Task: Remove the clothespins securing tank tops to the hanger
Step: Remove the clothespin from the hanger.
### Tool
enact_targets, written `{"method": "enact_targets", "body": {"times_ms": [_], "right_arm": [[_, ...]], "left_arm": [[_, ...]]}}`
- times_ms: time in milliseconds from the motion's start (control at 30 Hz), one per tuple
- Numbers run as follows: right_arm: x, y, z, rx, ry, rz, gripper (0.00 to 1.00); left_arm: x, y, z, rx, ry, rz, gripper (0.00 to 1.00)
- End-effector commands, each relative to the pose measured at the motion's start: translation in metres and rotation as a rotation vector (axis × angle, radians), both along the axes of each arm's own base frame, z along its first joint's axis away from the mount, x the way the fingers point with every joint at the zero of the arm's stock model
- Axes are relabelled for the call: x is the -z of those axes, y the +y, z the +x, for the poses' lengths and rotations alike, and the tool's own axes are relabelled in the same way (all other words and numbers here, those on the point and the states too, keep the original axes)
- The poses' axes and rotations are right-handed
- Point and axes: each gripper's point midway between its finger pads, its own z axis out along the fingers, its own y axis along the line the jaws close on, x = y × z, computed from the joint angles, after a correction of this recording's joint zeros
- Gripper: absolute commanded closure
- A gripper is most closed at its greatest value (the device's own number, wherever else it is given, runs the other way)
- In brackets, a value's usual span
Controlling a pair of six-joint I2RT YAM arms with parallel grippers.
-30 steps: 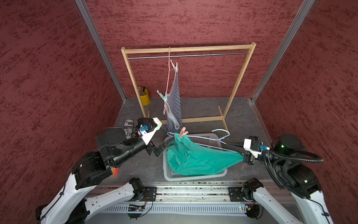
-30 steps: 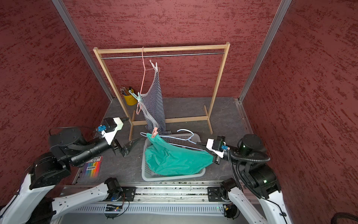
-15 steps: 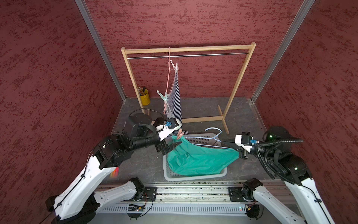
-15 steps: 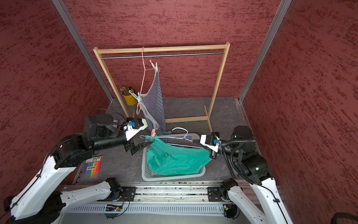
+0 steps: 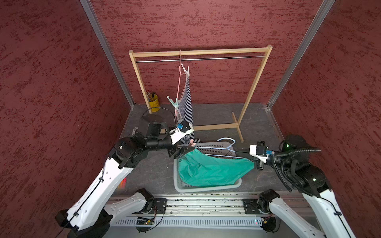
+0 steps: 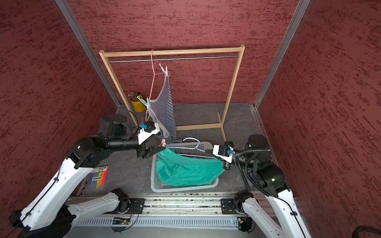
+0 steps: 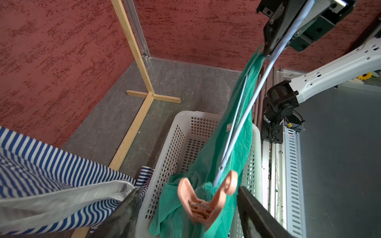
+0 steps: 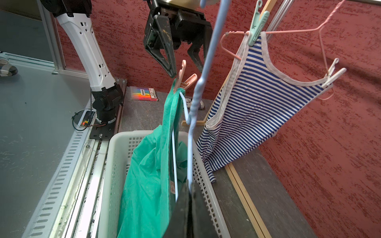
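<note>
My left gripper point(image 7: 187, 193) is open, its jaws apart on either side of a pale pink clothespin point(image 7: 204, 202) without touching it. That clothespin point(image 5: 192, 142) pins the teal tank top point(image 5: 210, 171) to a light blue hanger point(image 5: 224, 147). My right gripper point(image 8: 190, 191) is shut on the blue hanger point(image 8: 206, 61), holding it over the basket. In both top views the striped tank top point(image 5: 185, 105) point(image 6: 165, 107) hangs from a pink hanger point(image 5: 179, 82) on the rack. It is held there by a mint clothespin point(image 8: 256, 26) and a white clothespin point(image 8: 333, 75).
A white perforated basket point(image 5: 206, 188) sits front centre with the teal top draped into it. The wooden rack point(image 5: 255, 82) stands behind it. A yellow pencil cup point(image 5: 154, 102) is at the back left, and a marker box point(image 6: 99, 177) lies at the front left.
My left arm swung right from the table's left side to the pink clothespin, and its jaws have narrowed. My right arm shifted slightly left with the blue hanger.
</note>
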Motion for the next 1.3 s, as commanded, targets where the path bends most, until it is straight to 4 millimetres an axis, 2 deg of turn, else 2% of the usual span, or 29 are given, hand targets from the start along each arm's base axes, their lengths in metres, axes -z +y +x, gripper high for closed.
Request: {"method": "enact_targets", "body": {"times_ms": [0, 133, 733, 1033, 1267], "right_arm": [[-0.009, 0.003, -0.004, -0.033, -0.044, 0.026, 1.00], [-0.009, 0.003, -0.004, -0.030, -0.048, 0.027, 1.00], [-0.013, 0.002, -0.003, -0.017, -0.061, 0.052, 1.00], [-0.004, 0.002, 0.001, -0.004, -0.035, 0.040, 1.00], [-0.004, 0.002, 0.002, -0.002, -0.036, 0.039, 1.00]], "left_arm": [[-0.005, -0.008, -0.004, 0.059, 0.001, -0.044, 0.28], [-0.003, -0.009, -0.005, 0.080, 0.021, -0.053, 0.36], [0.005, -0.006, 0.001, 0.052, 0.017, -0.041, 0.58], [0.002, -0.008, 0.001, 0.057, 0.005, -0.069, 0.69], [0.002, -0.011, 0.001, 0.067, 0.007, -0.080, 0.82]]}}
